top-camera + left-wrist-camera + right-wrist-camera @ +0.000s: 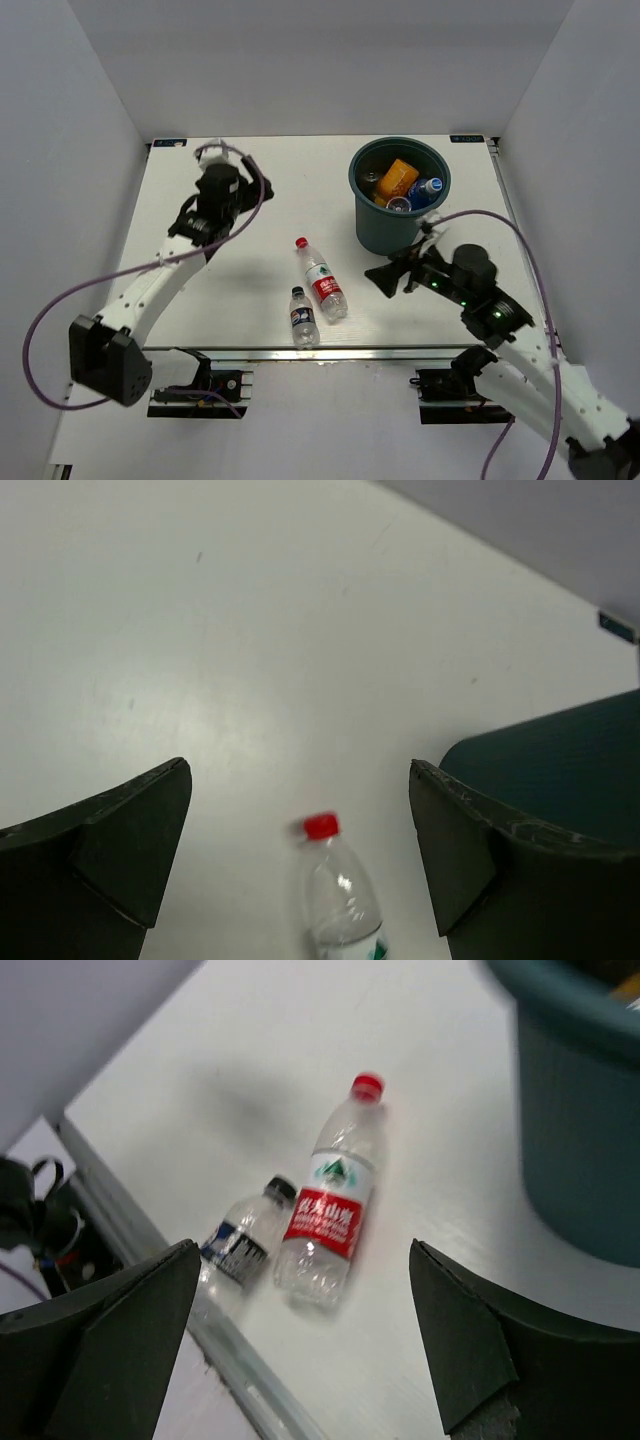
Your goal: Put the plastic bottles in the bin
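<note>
**Top external view: both end effectors released, two bottles on the table**

**1. End effectors.** The left end effector [215,200] hangs over the rear left part of the table [260,230]. Its jaws are spread wide, hold nothing and touch nothing. In the left wrist view, only the red cap and clear shoulder of the red-label bottle [323,280] show between the jaws, low in the frame. The right end effector [400,262] sits just in front of the bin [385,235], at the right of the table. Its jaws are also spread wide and empty. In the right wrist view, both loose bottles lie on the table beyond the jaws.

**2. Surface and room.** The table is flat, white and slightly glossy. A metal rail [300,352] runs along its near edge. Plain white walls [300,60] enclose it on three sides.

**3. Task items.**
- **Red-label bottle:** It lies on its side near the table centre, with the cap pointing to the rear.
- **Dark-label bottle** [303,318]**:** It is shorter and lies just beside the red-label bottle, close to the rail.
- **Both loose bottles:** They are clear, ribbed plastic, and both are outside the bin.
- **Bin:** It is dark teal, round and tapered with a rolled rim, and stands upright at the rear right.
- **Bin contents:** An orange bottle [398,178] and a blue-label bottle [430,187] lie among the bottles inside.
</note>
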`<state>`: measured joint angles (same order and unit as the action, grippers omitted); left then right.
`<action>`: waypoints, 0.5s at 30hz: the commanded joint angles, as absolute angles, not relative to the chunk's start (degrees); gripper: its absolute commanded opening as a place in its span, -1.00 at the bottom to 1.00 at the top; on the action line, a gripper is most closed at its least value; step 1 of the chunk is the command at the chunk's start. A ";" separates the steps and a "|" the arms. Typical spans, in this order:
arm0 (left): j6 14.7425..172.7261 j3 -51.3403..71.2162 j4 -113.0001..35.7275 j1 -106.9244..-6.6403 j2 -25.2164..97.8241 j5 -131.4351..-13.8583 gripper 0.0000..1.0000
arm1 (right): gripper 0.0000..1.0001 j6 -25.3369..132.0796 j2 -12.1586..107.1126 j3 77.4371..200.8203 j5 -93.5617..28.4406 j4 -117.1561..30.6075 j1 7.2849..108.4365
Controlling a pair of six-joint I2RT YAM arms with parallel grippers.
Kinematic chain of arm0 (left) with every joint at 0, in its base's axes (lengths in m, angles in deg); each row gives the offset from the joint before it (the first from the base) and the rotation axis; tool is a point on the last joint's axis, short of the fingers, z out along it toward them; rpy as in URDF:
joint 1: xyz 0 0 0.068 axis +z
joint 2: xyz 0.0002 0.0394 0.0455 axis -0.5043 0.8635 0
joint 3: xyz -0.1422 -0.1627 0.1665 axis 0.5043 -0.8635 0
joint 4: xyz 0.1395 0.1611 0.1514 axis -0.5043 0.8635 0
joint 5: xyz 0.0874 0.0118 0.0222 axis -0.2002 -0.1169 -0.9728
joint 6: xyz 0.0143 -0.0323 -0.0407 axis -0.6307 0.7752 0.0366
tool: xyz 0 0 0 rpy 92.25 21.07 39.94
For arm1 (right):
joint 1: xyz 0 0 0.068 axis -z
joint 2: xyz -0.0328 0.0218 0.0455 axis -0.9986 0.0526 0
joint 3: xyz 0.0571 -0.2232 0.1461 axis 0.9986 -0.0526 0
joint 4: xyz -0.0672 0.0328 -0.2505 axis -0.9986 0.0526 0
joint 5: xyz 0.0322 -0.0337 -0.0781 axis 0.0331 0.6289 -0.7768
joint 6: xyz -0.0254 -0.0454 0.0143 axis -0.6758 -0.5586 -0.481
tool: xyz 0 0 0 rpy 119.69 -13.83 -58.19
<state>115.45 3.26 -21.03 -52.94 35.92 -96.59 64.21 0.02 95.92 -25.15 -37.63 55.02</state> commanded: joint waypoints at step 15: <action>140.78 -29.18 -5.16 -54.63 9.59 -114.13 0.96 | 0.79 61.76 53.21 122.63 -60.14 -38.16 28.45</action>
